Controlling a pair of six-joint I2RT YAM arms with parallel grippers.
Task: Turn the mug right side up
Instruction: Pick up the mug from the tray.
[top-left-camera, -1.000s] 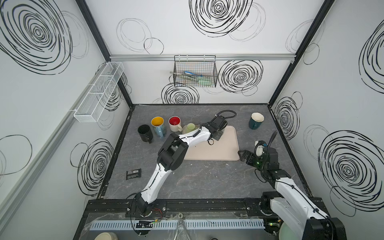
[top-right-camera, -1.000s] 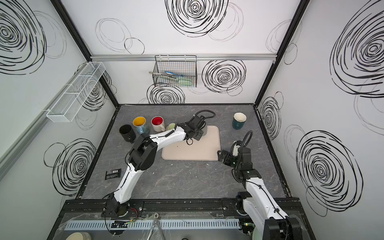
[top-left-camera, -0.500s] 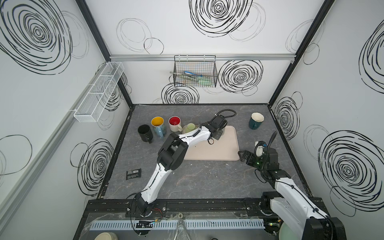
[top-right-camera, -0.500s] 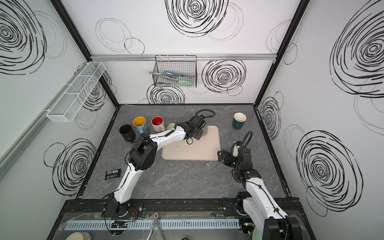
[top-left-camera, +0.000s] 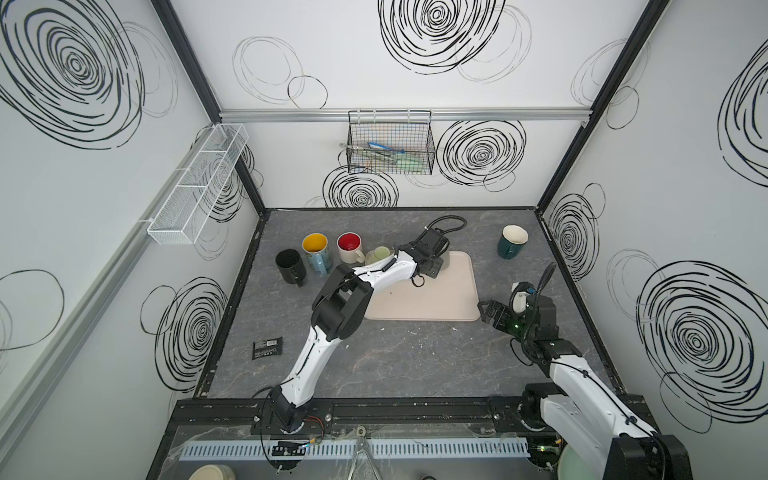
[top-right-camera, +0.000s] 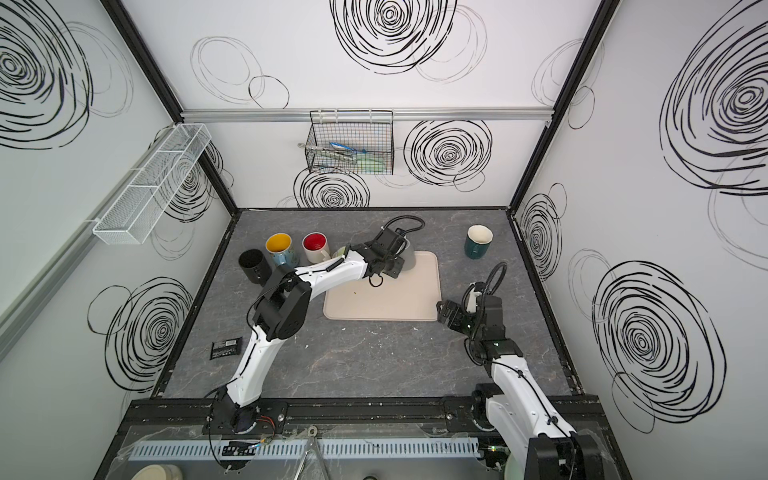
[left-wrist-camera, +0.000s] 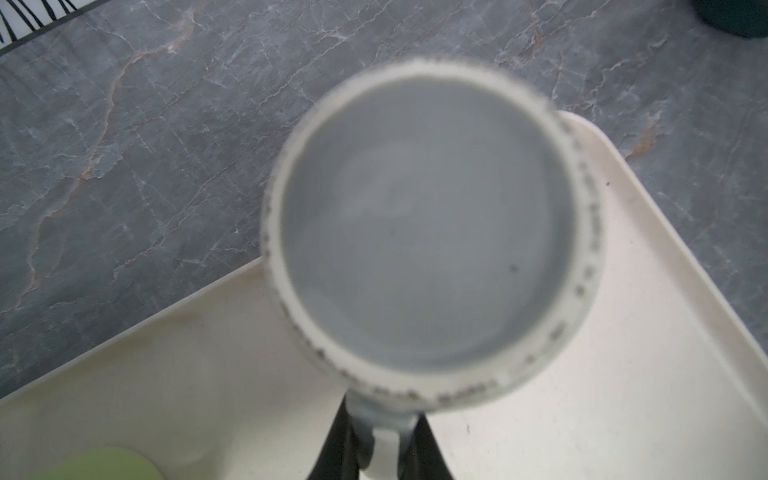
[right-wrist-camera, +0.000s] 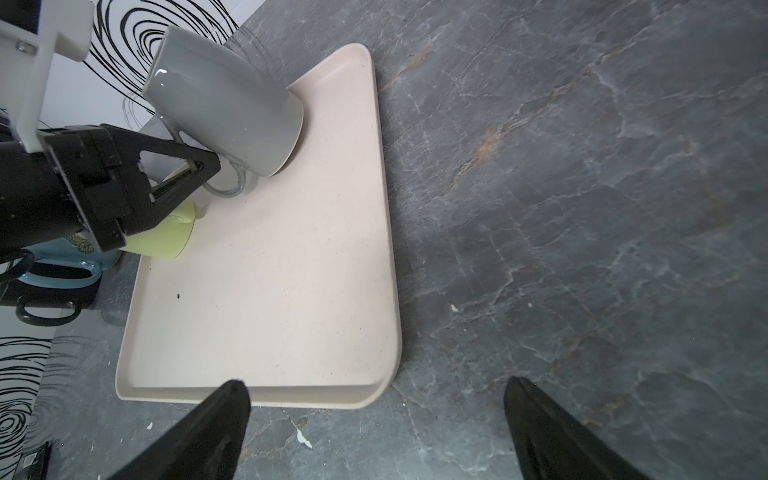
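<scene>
A grey mug (right-wrist-camera: 224, 104) stands upside down at the far corner of the beige tray (right-wrist-camera: 270, 270), with its base (left-wrist-camera: 432, 228) facing the left wrist camera. My left gripper (left-wrist-camera: 384, 449) is shut on the mug's handle (right-wrist-camera: 232, 187). In both top views the gripper (top-left-camera: 432, 266) covers most of the mug (top-right-camera: 409, 257). In the right wrist view the mug leans, and I cannot tell if its rim rests flat on the tray. My right gripper (right-wrist-camera: 376, 399) hangs open and empty over the table at the tray's near right corner (top-left-camera: 484, 311).
A black mug (top-left-camera: 289, 266), a blue mug with a yellow inside (top-left-camera: 316, 253) and a white mug with a red inside (top-left-camera: 349, 247) stand left of the tray, and a light green cup (top-left-camera: 380, 253) stands on its back left corner. A dark green mug (top-left-camera: 512, 243) stands at the back right. A black packet (top-left-camera: 268, 347) lies near the left edge.
</scene>
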